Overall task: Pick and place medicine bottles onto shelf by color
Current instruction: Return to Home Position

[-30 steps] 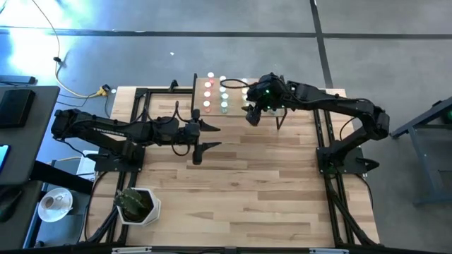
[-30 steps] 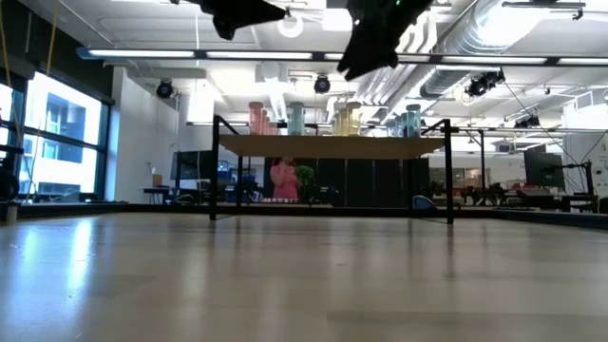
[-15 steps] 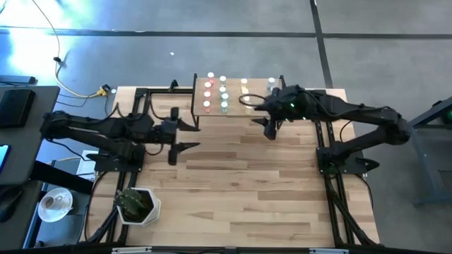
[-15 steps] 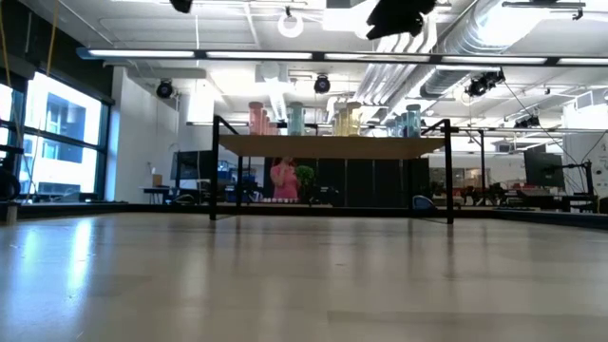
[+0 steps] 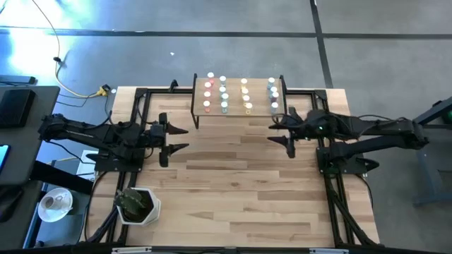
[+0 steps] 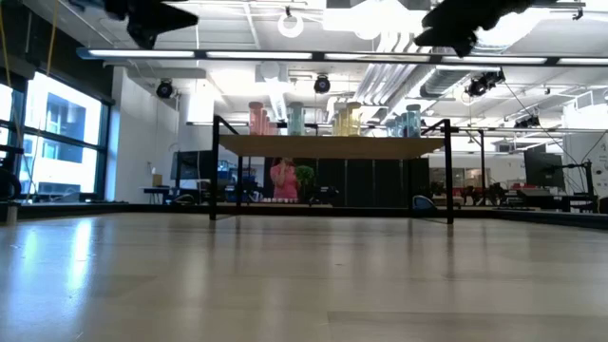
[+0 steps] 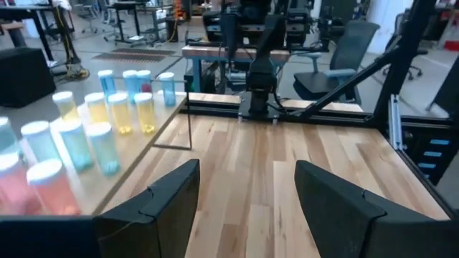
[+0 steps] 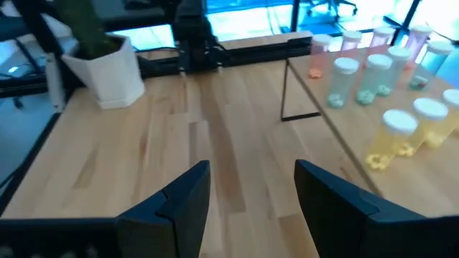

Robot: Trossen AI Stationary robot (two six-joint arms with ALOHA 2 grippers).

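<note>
Currently both end effectors kept spread wide, nothing gripped between fingers. Left end effector [image 5: 182,138] seen over left part of tabletop [image 5: 240,183], in front of shelf's left end and apart from it. Right end effector [image 5: 275,128] seen over right part, near shelf's front right corner. Bottles [image 5: 224,92] stood upright on shelf [image 5: 258,95], grouped in four colour rows: red, green, yellow, blue-grey. Shelf set at tabletop's far edge.
</note>
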